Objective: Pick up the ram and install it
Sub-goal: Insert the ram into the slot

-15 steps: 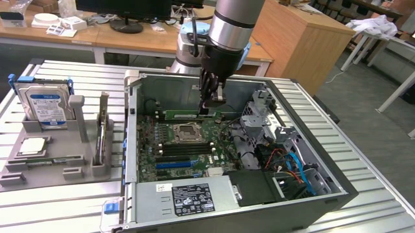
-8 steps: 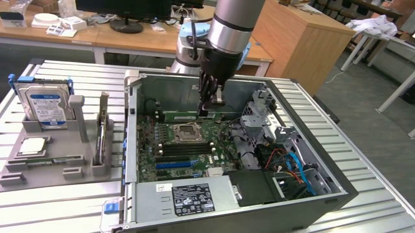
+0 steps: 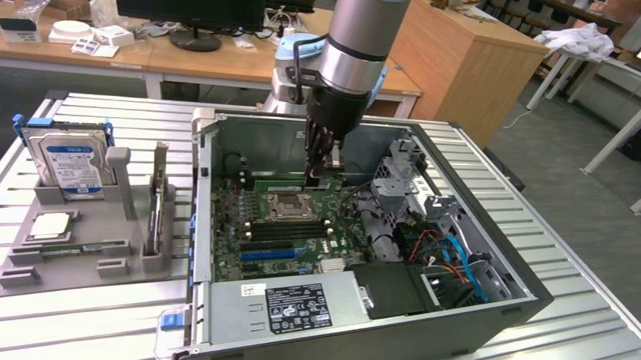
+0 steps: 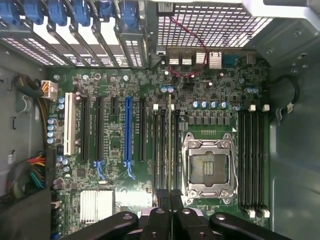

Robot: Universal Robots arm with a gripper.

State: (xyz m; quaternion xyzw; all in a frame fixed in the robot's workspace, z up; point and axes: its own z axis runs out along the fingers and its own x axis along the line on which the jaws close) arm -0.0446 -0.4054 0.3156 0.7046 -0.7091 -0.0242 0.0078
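Observation:
In the wrist view the ram appears edge-on as a thin green strip running out from between my fingertips. My gripper is shut on it. The stick hangs in line with the dark memory slots just beside the CPU socket; I cannot tell whether it touches a slot. In the exterior view my gripper reaches straight down into the open computer case, just behind the CPU socket.
A second bank of memory slots lies on the socket's other side, and a long blue slot sits among the expansion slots. At the exterior view's left, a grey fixture holds a hard drive and an upright card. Cables crowd the case's right.

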